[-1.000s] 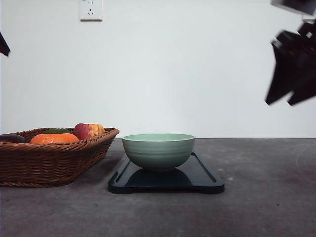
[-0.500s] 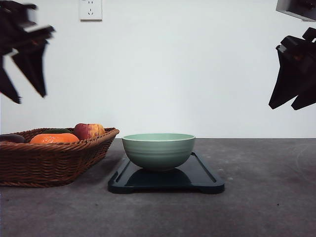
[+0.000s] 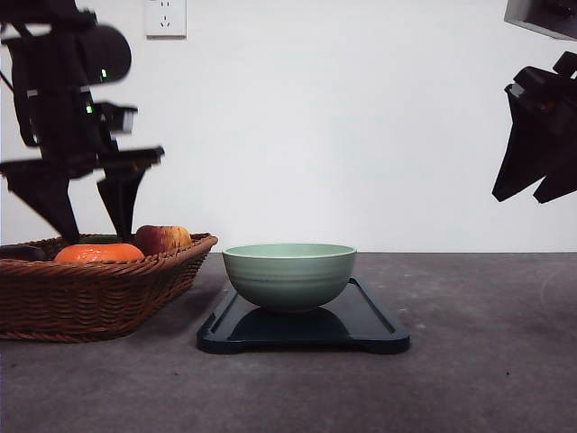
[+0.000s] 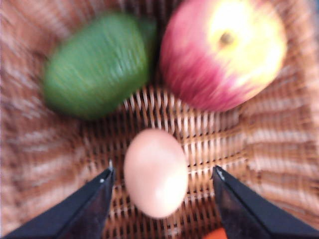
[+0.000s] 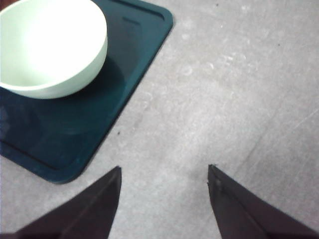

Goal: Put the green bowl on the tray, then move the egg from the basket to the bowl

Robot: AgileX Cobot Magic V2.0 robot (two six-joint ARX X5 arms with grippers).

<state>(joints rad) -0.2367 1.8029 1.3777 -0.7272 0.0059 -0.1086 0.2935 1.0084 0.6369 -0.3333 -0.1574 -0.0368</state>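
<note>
- Left hand (image 3: 95, 236) hangs over the basket (image 3: 90, 302) at the worktop's left, fingers spread wide.
- Egg (image 4: 155, 172) — smooth, tan, oval — lies on the wicker between those fingers, near a red-yellow apple (image 4: 224, 52).
- Green bowl (image 3: 289, 275) — pale sage, faintly ridged — sits on the dark tray (image 3: 379, 329).
- Right hand (image 3: 536, 197) is raised, wide open.

Black throughout: left gripper (image 3: 95, 216) with two tapering, pointed fingers (image 3: 51, 200) beneath a boxy wrist showing small green lights; right gripper (image 3: 536, 191) likewise dark, angular, pointed, with a grey housing above
</note>
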